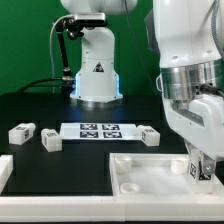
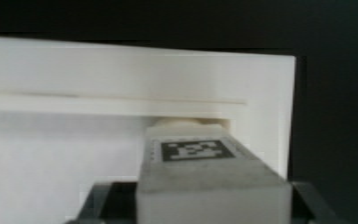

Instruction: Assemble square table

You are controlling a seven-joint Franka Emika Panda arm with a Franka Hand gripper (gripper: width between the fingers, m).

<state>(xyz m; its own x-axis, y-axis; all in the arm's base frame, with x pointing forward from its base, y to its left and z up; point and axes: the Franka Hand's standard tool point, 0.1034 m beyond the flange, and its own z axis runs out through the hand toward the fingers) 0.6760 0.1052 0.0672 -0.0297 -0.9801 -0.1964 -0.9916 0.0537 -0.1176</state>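
The square tabletop lies at the front with its rimmed, recessed underside up. It fills most of the wrist view. My gripper hangs over the slab's corner at the exterior view's right and is shut on a white tagged leg. In the wrist view the gripper holds the leg upright, its tip at the slab's inner rim; whether it touches I cannot tell. Three more legs lie loose on the black table: two at the left and one right of the middle.
The marker board lies flat between the loose legs. The white domed robot base stands behind it with black cables at its left. A white object sits at the front left edge.
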